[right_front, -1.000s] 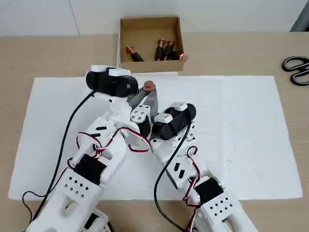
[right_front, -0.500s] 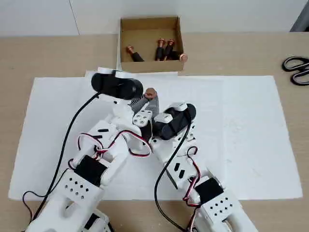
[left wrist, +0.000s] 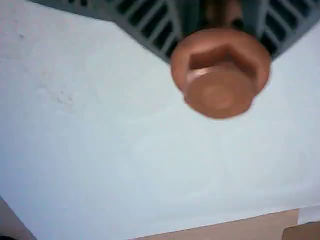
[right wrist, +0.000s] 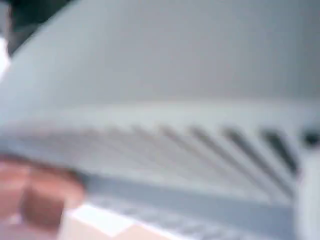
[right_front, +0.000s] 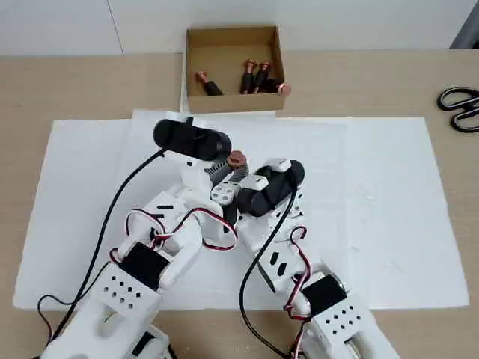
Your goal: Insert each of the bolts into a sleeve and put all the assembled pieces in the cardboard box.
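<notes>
My left gripper (right_front: 230,167) is shut on a copper bolt (right_front: 236,158) over the middle of the white paper. In the left wrist view the bolt's hexagonal head (left wrist: 220,75) sticks out between the grey ribbed fingers (left wrist: 145,20). My right arm's wrist (right_front: 269,187) sits right beside that gripper, touching or nearly so; its own gripper is hidden under the black motor. The right wrist view looks from very close at a grey ribbed finger (right wrist: 200,150) and a copper bolt (right wrist: 40,197). The cardboard box (right_front: 193,67) stands at the back with several assembled pieces (right_front: 254,76) inside.
A white paper sheet (right_front: 374,209) covers the middle of the wooden table. Black scissors (right_front: 460,105) lie at the far right edge. Both arms' bodies and cables crowd the near centre of the sheet.
My left arm has carried the bolt to the right and nearer, away from the box, up against the right arm's wrist. The right arm has barely moved.
</notes>
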You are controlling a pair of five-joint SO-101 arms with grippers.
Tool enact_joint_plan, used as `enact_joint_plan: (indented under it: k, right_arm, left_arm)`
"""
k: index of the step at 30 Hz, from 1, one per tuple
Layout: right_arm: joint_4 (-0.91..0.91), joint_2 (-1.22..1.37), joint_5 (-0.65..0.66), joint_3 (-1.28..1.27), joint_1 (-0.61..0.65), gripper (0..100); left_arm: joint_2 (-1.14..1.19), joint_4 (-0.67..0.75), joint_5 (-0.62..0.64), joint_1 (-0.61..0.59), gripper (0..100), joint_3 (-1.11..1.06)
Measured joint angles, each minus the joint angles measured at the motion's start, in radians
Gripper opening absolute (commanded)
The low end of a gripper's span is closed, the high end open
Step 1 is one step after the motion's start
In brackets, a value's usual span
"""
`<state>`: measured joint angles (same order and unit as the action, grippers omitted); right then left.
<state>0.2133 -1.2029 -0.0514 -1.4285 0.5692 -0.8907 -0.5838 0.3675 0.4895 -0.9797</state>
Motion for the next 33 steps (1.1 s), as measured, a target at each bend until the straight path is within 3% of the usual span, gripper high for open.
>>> enact_joint_plan:
  k: [5, 11, 23, 33]
  right_arm:
    - [0.0, 0.0, 0.0, 0.0, 0.0, 0.4]
    - [0.0, 0.0, 0.0, 0.0, 0.0, 0.4]
    - [0.002, 0.002, 0.002, -0.003, 0.0, 0.4]
    - [0.017, 0.0, 0.002, 0.0, 0.0, 0.4]
  left_arm:
    - [0.0, -0.014, 0.002, 0.0, 1, 0.0]
    - [0.0, -0.058, 0.003, 0.0, 15, 0.0]
    - [-0.009, -0.133, 0.005, -0.009, 15, 0.005]
    - [-0.009, -0.364, 0.005, -0.054, 16, 0.127]
